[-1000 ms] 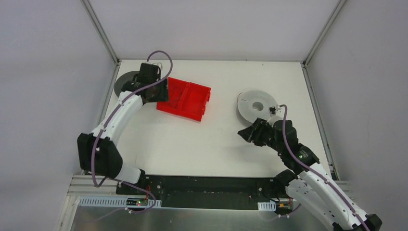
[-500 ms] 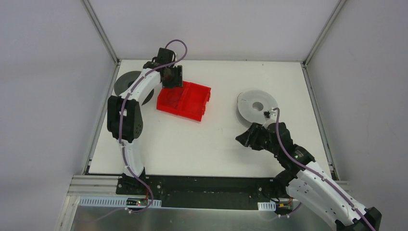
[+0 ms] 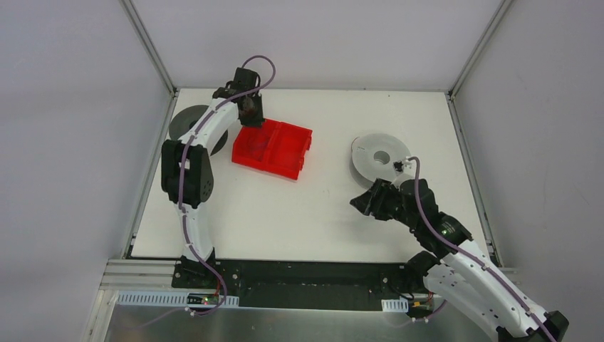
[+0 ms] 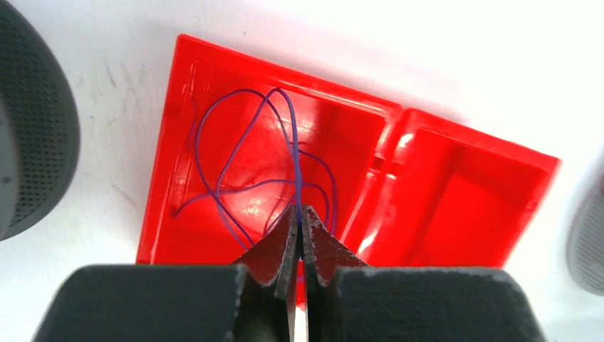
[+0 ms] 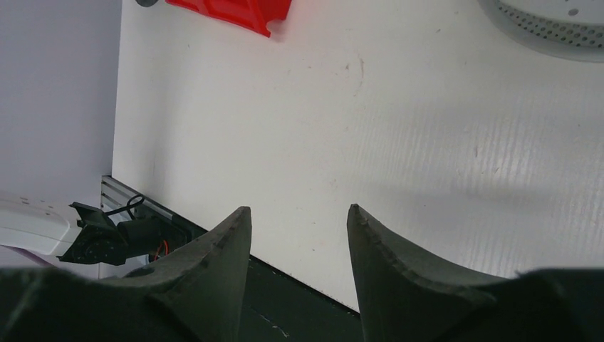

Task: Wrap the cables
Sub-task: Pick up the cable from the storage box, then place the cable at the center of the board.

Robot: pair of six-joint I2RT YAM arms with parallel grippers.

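The cables (image 4: 295,153) are thin purplish wires lying in loose curls in the left compartment of a red tray (image 4: 463,185). My left gripper (image 4: 300,210) is above that compartment. Its jaws are shut, with one strand of the cables pinched between the tips. From above, the left gripper (image 3: 251,117) is at the tray's (image 3: 288,146) far left corner; the wires are too thin to make out there. My right gripper (image 3: 363,201) hovers open over bare table, just in front of a white spool (image 3: 381,158), with nothing between its fingers (image 5: 235,228).
A dark grey spool (image 3: 186,122) lies at the table's left edge beside the tray, and its perforated rim (image 4: 28,128) fills the left side of the left wrist view. The white spool's rim (image 5: 548,21) is ahead of the right gripper. The table's near edge and a black rail lie some way from the right gripper.
The left arm reared up, brought its gripper over the tray's left compartment, lowered it and shut it on a strand. The right arm shifted only slightly and stayed open.
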